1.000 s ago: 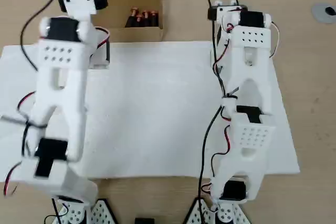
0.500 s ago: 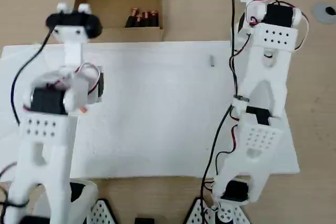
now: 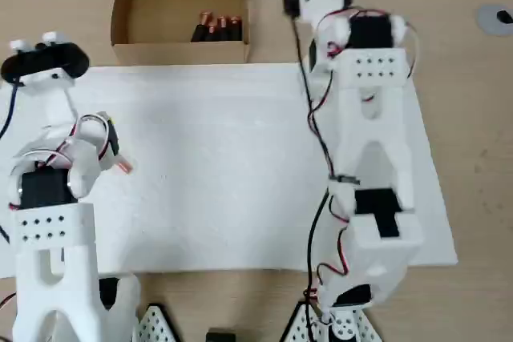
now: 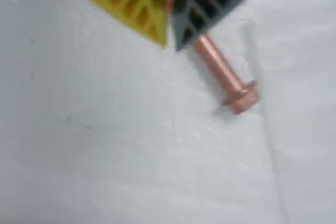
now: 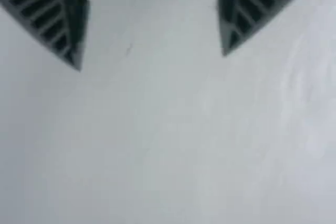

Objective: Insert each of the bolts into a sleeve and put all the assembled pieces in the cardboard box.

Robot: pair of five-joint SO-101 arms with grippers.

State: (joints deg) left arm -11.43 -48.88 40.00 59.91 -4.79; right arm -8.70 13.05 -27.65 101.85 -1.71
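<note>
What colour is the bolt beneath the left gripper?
Coppery orange-brown. The bolt shows best in the left wrist view.

Mat middle: a broad stretch of white mat [image 3: 232, 166] is left bare between the two arms — passage is offered from the near edge up to the box.
Left flank: taken up by the left arm [image 3: 52, 214]; a bolt [image 4: 223, 74] lies beneath the left gripper [image 4: 170, 40] on the mat.
Right flank: barred by the right arm [image 3: 369, 142], with cables [image 3: 321, 142] strung along its inner side.
Right gripper [image 5: 152, 61]: bare mat is seen between its parted fingers.
Cardboard box [image 3: 120, 14]: walled on four sides, open above — assembled pieces [image 3: 218, 28] are bunched in its right front corner.
</note>
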